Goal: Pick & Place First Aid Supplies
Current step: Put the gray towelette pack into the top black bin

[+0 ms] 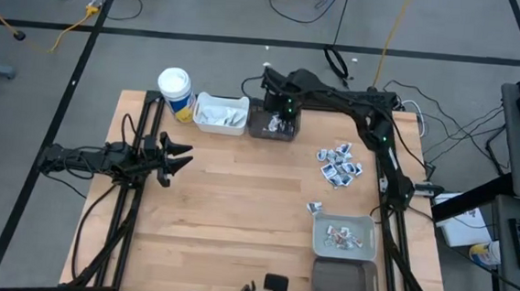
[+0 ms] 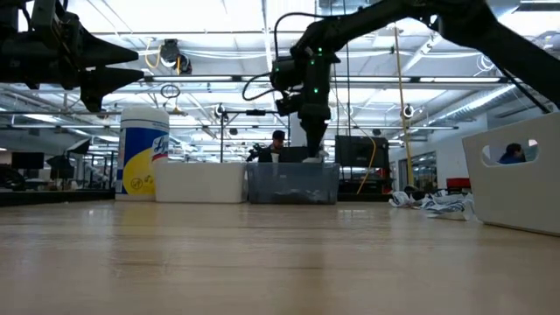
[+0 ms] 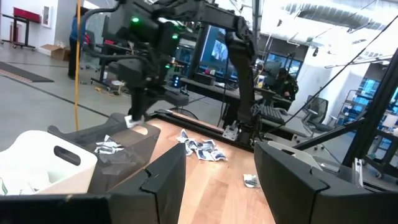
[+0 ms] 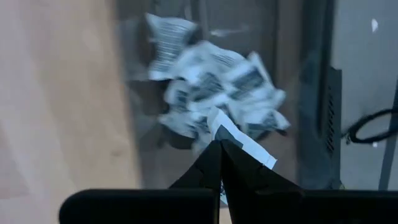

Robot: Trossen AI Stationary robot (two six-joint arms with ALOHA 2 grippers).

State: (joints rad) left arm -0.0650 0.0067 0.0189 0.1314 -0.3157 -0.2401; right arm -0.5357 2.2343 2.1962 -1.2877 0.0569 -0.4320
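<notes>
My right gripper (image 1: 283, 120) hangs over the dark grey bin (image 1: 272, 128) at the table's far edge, shut on a small white packet (image 4: 244, 143). In the bin below it lie several white packets with dark print (image 4: 211, 87). More first aid supplies lie in a loose pile (image 1: 339, 163) on the table's right half, and a single packet (image 1: 313, 207) lies nearer the front. My left gripper (image 1: 178, 156) waits open over the table's left side and touches nothing. My right gripper pinches the white packet at one end (image 4: 219, 129) between its two fingertips. The fingers come from above and point down. The packet sticks out to one side of the fingertips and is lifted clear above the packets in the dark bin (image 3: 124, 149).
A white bin (image 1: 219, 113) with silvery packets and a white canister with a yellow band (image 1: 176, 92) stand left of the dark bin. At the front right stand a light bin (image 1: 345, 236) holding packets and a dark bin (image 1: 346, 282). Bare wood lies in the middle.
</notes>
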